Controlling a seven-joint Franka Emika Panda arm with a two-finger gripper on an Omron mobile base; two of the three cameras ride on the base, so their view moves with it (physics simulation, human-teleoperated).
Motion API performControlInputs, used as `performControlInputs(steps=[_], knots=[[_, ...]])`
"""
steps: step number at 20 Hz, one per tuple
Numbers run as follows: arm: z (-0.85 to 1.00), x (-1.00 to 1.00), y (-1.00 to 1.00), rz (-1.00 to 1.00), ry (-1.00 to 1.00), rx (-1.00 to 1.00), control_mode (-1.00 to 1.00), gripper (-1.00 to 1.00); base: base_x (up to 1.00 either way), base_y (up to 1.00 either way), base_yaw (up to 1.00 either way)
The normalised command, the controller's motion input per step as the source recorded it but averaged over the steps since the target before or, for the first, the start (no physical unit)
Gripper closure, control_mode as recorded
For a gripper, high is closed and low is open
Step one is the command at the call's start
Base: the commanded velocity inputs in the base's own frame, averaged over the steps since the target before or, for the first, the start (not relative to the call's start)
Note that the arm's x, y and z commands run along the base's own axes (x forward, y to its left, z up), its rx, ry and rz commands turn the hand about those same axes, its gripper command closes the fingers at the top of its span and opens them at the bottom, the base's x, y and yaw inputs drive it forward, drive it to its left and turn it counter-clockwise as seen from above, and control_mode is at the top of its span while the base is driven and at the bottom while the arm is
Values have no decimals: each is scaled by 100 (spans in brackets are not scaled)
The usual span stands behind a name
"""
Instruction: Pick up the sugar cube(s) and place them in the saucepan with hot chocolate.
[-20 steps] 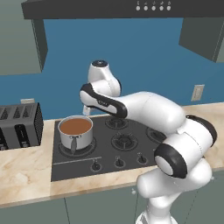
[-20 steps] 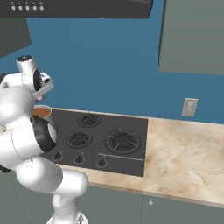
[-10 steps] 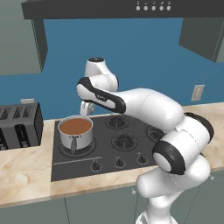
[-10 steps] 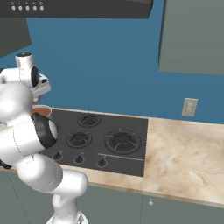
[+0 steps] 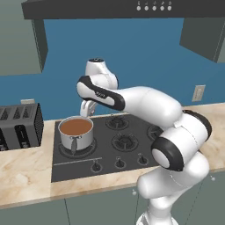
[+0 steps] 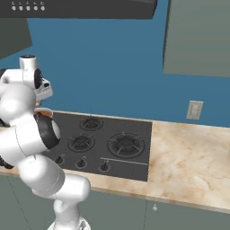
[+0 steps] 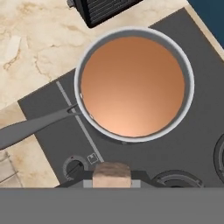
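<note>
The saucepan (image 5: 77, 139) stands on the front left burner of the black cooktop (image 5: 104, 151), its handle toward the counter's front edge. Brown hot chocolate (image 7: 133, 85) fills it inside the silver rim (image 7: 79, 83). My gripper (image 5: 86, 108) hangs just above and behind the pan's far rim. In the hand view the gripper (image 7: 112, 182) is shut on a pale brownish sugar cube (image 7: 112, 172), which sits at the bottom, just outside the pan's near rim.
A black toaster (image 5: 19, 125) stands on the marble counter left of the cooktop (image 7: 192, 144), close to the saucepan. Burner knobs (image 5: 118, 163) line the cooktop's front. A range hood (image 5: 110, 6) hangs overhead. Bare counter (image 6: 188, 157) lies right of the cooktop.
The arm has swung a little to the left, carrying the shut gripper and the cube toward the saucepan. The saucepan has not moved.
</note>
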Motion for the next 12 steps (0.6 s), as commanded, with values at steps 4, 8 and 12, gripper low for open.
performControlInputs(steps=[4, 8, 12], knots=[[-7, 11, 0, 0, 5, 0, -100, 100, 0, 0, 0], [-6, 11, 0, 0, 6, 0, -100, 100, 0, 0, 0], [0, 9, 0, 0, 6, 0, -100, 100, 0, 0, 0]])
